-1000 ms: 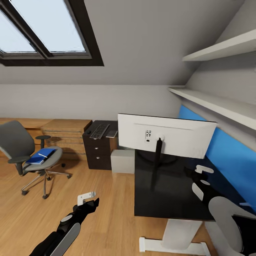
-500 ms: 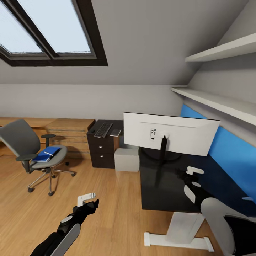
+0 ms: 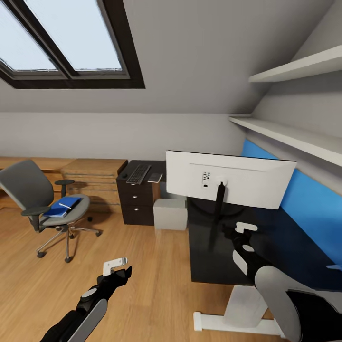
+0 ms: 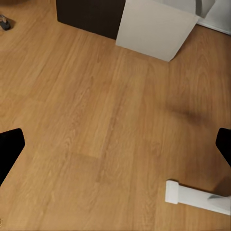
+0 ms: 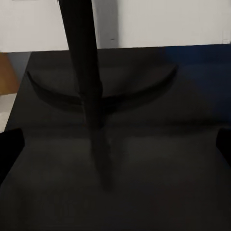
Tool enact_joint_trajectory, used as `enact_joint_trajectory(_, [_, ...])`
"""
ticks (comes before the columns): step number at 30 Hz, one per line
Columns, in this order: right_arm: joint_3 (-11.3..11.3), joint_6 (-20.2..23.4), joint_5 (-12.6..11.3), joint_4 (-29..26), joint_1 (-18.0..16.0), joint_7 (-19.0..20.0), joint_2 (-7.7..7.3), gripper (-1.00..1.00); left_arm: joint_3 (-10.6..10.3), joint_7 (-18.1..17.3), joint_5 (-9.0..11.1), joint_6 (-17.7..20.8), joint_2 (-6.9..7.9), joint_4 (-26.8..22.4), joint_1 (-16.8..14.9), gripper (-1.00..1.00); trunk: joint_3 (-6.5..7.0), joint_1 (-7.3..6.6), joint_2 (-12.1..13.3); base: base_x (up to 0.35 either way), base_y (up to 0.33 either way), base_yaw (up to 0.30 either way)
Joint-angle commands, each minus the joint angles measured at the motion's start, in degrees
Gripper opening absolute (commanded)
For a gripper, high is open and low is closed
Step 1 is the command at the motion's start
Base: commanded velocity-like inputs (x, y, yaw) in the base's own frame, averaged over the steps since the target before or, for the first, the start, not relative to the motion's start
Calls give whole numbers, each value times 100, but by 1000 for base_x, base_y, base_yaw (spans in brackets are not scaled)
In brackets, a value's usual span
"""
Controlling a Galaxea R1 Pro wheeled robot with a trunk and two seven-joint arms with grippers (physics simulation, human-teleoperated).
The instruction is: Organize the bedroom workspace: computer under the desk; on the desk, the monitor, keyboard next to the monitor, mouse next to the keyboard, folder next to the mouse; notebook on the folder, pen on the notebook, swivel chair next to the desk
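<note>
Monitor [image 3: 231, 178] sits on the desk [image 3: 216, 259], right gripper [image 3: 241, 230] near its stand, fingers apart. Left gripper [image 3: 115, 264] over floor [image 3: 142, 256], open too. Folder [image 3: 61, 207] on the swivel chair [image 3: 42, 202], far left.

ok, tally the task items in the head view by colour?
Blue: 1, folder
Grey or white: 3, swivel chair, computer, monitor seen from its pale back
Dark: 4, desk, keyboard, mouse, notebook
Total: at least 8
</note>
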Motion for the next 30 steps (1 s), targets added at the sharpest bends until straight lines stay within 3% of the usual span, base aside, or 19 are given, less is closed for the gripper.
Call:
enact_joint_trajectory(1, [-16, -25, 61, 21, -6, -1, 9, 100, -21, 47, 39, 6, 7, -10, -7, 100, -9, 4, -8, 229, 162, 0])
enact_joint_trajectory(9, [-17, -37, 321, 132, -4, -15, 79, 100, -21, 46, 43, 3, 7, -10, -7, 100, -9, 4, -8, 244, 143, 0])
enact_joint_trajectory(17, [-51, -38, 336, 106, -4, -52, 50, 100, -29, 50, 42, 3, 3, -10, -7, 100, -9, 4, -8, 247, 15, 0])
enact_joint_trajectory(30, [-53, -25, 338, 119, -4, -100, 27, 100, -44, 54, 39, -1, -1, -10, -7, 100, -9, 4, -8, 66, 1, 0])
